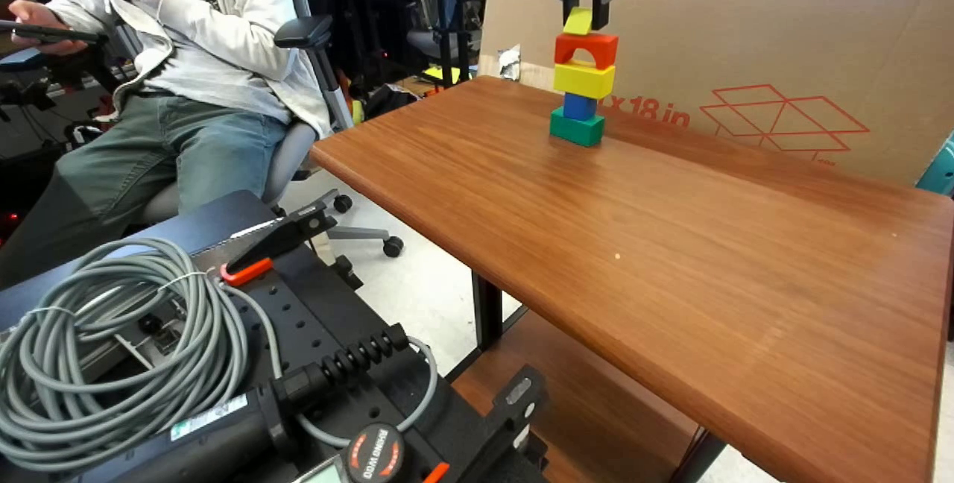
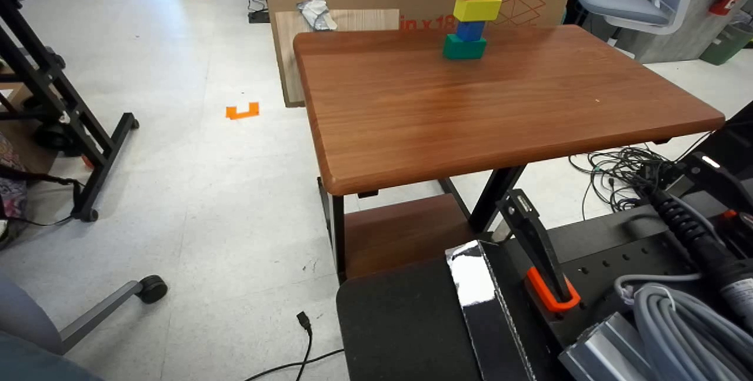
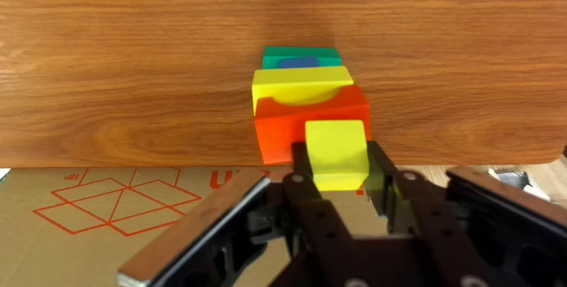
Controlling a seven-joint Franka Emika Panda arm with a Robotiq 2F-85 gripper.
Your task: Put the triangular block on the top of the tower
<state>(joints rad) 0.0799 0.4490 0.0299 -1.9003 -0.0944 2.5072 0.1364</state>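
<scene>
- Triangular block [image 3: 336, 154]: held between the jaws, which stand narrow against two opposite sides of it, at the top of the tower [image 1: 583, 80]; in the wrist view it appears off centre over the red arch [image 1: 586, 42].
- Tower: standing near the edge of the counter [image 1: 671, 267] that faces the cardboard sheet [image 1: 745, 36], between two corners.
- Done, by judgement: block held at its goal.
- Uncertain: whether block and arch touch.
- Left, by judgement: seat the block, part the jaws, withdraw upward.
</scene>
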